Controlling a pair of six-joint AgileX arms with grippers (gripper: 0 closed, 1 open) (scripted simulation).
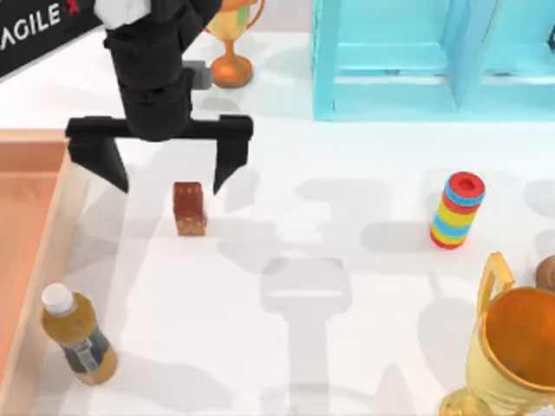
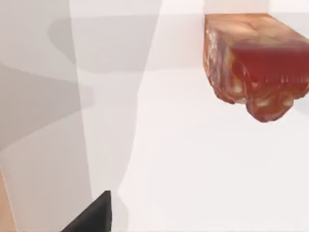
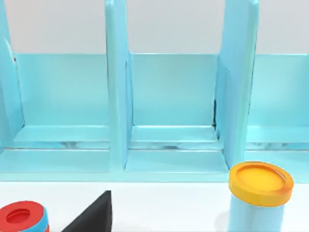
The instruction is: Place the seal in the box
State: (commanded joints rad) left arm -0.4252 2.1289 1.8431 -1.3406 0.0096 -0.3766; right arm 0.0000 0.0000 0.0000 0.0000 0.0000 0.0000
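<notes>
Reddish-brown seal [image 1: 189, 208] upright, seemingly untouched below spread left hand [image 1: 171, 180].

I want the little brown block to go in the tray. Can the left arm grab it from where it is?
Probably yes. The left end effector hangs open just above the seal, with nothing between them. The bottle stands well off.

Bright, even light from above. White bench [image 1: 347, 347] nearly washed out. Soft grey overlapping shadows spread across it, arm-shaped in the top view; broad shadow bands in the left wrist view. Gold trophy [image 1: 512, 355] shows warm sheen. No glare spots.
</notes>
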